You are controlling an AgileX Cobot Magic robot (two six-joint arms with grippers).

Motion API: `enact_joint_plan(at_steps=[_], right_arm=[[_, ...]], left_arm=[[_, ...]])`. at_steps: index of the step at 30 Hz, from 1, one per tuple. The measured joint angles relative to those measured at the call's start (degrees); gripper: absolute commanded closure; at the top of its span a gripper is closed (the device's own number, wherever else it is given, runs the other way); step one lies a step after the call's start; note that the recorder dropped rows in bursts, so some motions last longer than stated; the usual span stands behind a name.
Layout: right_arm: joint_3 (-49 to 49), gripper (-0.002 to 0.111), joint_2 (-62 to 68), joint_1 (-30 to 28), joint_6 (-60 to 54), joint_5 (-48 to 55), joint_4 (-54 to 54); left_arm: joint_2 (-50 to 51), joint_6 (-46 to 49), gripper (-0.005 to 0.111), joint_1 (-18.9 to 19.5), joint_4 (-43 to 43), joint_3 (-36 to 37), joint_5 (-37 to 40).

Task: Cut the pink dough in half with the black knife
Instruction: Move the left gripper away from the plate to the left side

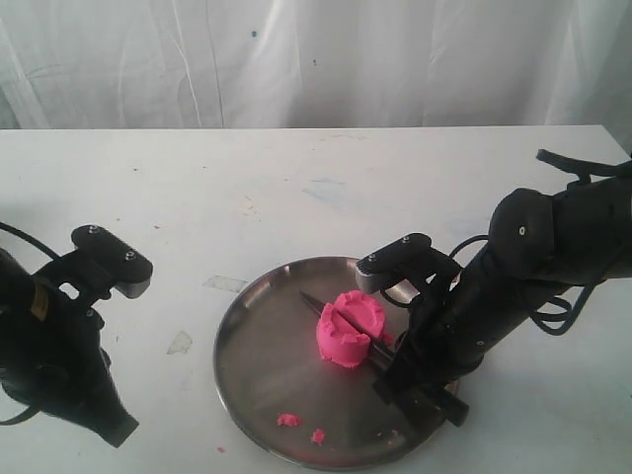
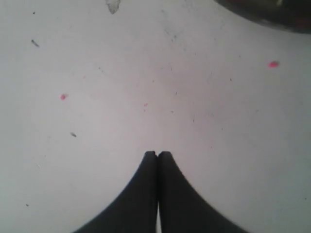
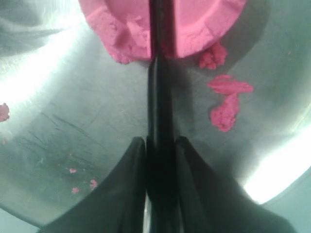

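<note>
The pink dough (image 1: 349,327) sits near the middle of the round metal plate (image 1: 259,357), split by a deep groove. The black knife (image 1: 313,302) lies in that groove, its tip poking out on the far left side. My right gripper (image 1: 387,367) is shut on the knife's handle just right of the dough. In the right wrist view the black knife (image 3: 159,92) runs from my right gripper (image 3: 161,141) into the pink dough (image 3: 194,24), with dough on both sides of the blade. My left gripper (image 2: 157,154) is shut on nothing above bare table, far left of the plate.
Small pink crumbs (image 1: 288,420) lie on the plate's near side, and more pink scraps (image 3: 224,99) sit beside the blade. The white table (image 1: 296,188) stretches behind the plate to a white curtain. The left arm (image 1: 59,346) stands at the table's left front.
</note>
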Motion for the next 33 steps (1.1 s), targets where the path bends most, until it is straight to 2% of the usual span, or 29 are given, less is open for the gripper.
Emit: enact_joint_plan(at_steps=[12, 33], right_arm=[[0.0, 0.108, 0.0, 0.0, 0.0, 0.0, 1.2], [0.0, 0.108, 0.0, 0.0, 0.0, 0.2, 1.8]], left_arm=[[0.0, 0.2, 0.107, 0.0, -1.3, 1.2, -11.3], [0.0, 0.3, 0.107, 0.0, -4.3, 1.2, -15.1]])
